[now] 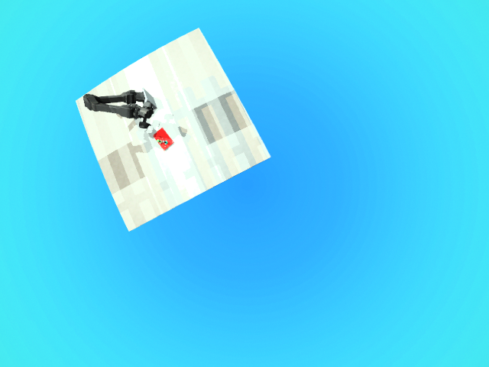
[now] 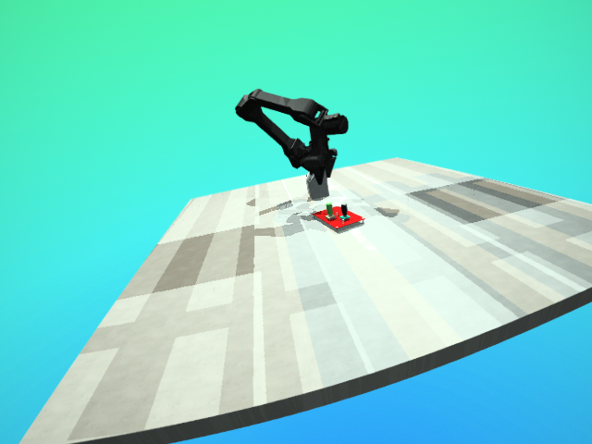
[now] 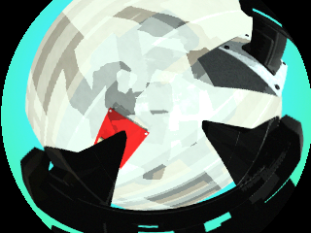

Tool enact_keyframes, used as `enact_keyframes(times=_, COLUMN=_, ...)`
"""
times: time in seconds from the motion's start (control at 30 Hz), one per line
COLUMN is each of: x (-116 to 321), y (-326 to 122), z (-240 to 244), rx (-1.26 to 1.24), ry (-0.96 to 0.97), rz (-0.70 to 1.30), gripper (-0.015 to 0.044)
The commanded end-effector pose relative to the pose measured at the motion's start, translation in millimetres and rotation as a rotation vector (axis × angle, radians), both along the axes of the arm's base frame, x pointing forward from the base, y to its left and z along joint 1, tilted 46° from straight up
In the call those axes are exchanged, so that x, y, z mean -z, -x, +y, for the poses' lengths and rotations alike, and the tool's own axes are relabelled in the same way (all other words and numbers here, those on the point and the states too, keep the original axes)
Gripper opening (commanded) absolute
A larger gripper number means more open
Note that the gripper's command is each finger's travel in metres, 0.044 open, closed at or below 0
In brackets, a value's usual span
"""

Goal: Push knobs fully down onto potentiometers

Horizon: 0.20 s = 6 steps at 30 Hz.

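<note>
Two knobs are carried upright on the red circuit board (image 1: pixel 160 133) (image 2: pixel 334 223) (image 3: pixel 133 133), which is held up on short legs on the table (image 1: pixel 189 166) (image 2: pixel 215 344) (image 3: pixel 97 24), in front of the arm (image 1: pixel 110 99) (image 2: pixel 279 100). The green knob (image 2: pixel 329 208) is borne by a tan potentiometer (image 2: pixel 330 216), and the black knob (image 2: pixel 344 208) by a teal potentiometer (image 2: pixel 344 217) just beside it. Both potentiometers are seen on the board, but whether either knob is fully seated cannot be told at this size. The gripper (image 1: pixel 145 125) (image 2: pixel 325 178) (image 3: pixel 165 130) is spread wide, with nothing grasped between its fingers, and is held above the table, near the board and apart from both knobs. In the wrist view, part of the board is hidden by one finger, and neither knob can be made out.
</note>
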<state>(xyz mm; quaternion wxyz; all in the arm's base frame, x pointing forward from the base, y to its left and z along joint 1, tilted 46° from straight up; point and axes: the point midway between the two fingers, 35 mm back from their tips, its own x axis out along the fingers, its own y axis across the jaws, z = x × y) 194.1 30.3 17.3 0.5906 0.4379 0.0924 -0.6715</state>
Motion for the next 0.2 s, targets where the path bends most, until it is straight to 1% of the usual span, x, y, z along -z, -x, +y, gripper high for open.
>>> enact_keyframes(times=0.0, x=0.6, y=0.6, z=0.5, rx=0.005, ry=-0.005, rz=-0.001, gripper=0.0440)
enact_keyframes(times=0.17, x=0.6, y=0.6, z=0.5, rx=0.005, ry=-0.005, rz=-0.001, gripper=0.0440)
